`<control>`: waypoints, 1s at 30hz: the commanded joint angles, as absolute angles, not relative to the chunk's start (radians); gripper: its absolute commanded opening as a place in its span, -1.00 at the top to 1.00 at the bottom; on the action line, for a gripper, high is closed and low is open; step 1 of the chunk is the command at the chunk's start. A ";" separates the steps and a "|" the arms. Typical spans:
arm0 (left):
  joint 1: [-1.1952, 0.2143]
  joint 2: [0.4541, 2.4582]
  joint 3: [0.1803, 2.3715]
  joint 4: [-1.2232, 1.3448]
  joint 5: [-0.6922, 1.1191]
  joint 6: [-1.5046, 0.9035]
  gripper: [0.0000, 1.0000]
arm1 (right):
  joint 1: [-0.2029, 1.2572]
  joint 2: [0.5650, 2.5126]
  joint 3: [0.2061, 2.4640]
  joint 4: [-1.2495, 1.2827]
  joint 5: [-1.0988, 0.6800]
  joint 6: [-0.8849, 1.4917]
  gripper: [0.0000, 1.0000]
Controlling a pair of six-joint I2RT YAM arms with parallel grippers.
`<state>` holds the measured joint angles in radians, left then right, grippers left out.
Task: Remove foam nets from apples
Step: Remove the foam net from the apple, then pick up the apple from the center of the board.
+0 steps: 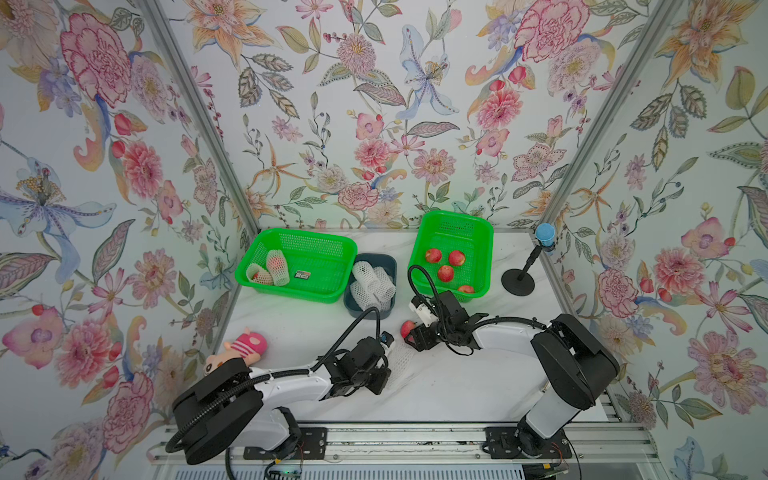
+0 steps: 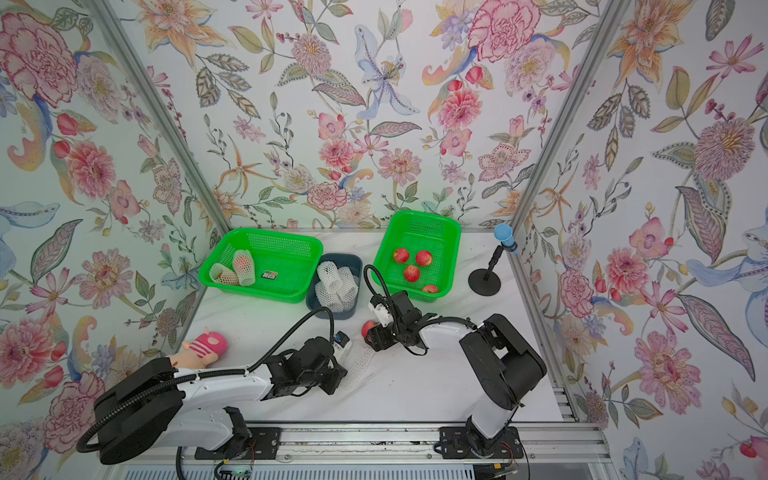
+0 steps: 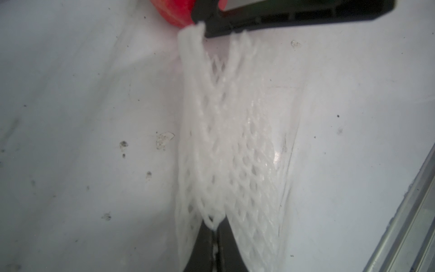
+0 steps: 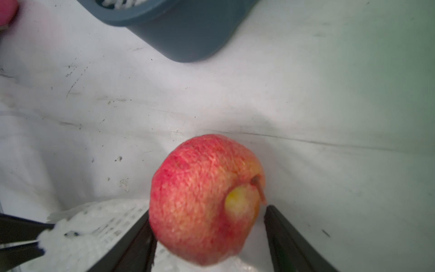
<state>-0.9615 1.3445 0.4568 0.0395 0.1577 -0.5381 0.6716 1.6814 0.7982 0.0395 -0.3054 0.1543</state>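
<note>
A bare red apple [image 4: 202, 200] sits between the fingers of my right gripper [image 4: 208, 209], just off the table at mid-table in both top views [image 1: 407, 328] [image 2: 368, 328]. An empty white foam net [image 3: 226, 141] stretches from that apple back to my left gripper [image 3: 213, 227], whose jaws are pinched shut on the net's end. In both top views the foam net [image 1: 402, 360] [image 2: 360, 359] lies between the two grippers. Two netted apples [image 1: 277, 266] [image 1: 258, 275] lie in the left green basket [image 1: 291, 296].
The right green basket [image 1: 453, 216] holds several bare apples [image 1: 446, 273]. Between the baskets, a blue-grey bin [image 1: 390, 259] holds empty nets. A pink plush toy [image 1: 245, 347] lies at the left edge, and a black stand [image 1: 518, 282] is at the back right.
</note>
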 commanded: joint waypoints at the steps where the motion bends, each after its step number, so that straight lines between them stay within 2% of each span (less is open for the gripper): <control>1: -0.968 1.357 0.478 0.011 0.176 -0.528 0.72 | 0.664 1.696 0.843 0.043 -0.297 0.135 -0.47; 7: -0.967 1.354 0.475 0.013 0.173 -0.531 0.41 | 0.664 1.738 0.898 0.040 -0.308 0.118 -0.43; 14: -0.967 1.358 0.481 0.015 0.166 -0.528 -0.08 | 0.667 1.777 0.956 0.025 -0.321 0.107 -0.32; 20: -0.968 1.389 0.491 0.030 0.171 -0.521 -0.37 | 0.666 1.779 0.965 0.004 -0.313 0.098 -0.04; 23: -0.968 1.410 0.496 0.038 0.182 -0.516 -0.36 | 0.662 1.753 0.963 -0.004 -0.310 0.091 0.07; 25: -0.968 1.416 0.498 0.040 0.185 -0.514 -0.26 | 0.659 1.730 0.962 -0.016 -0.307 0.085 0.10; 27: -0.967 1.416 0.499 0.042 0.187 -0.515 -0.07 | 0.655 1.699 0.962 -0.031 -0.306 0.080 0.12; 30: -0.967 1.413 0.500 0.043 0.186 -0.515 0.41 | 0.655 1.647 0.959 -0.056 -0.300 0.073 0.14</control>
<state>-0.9627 1.3930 0.4934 0.0574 0.1768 -0.5213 0.6590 1.7157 0.9436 -0.0196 -0.3050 0.0975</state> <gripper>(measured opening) 0.346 0.599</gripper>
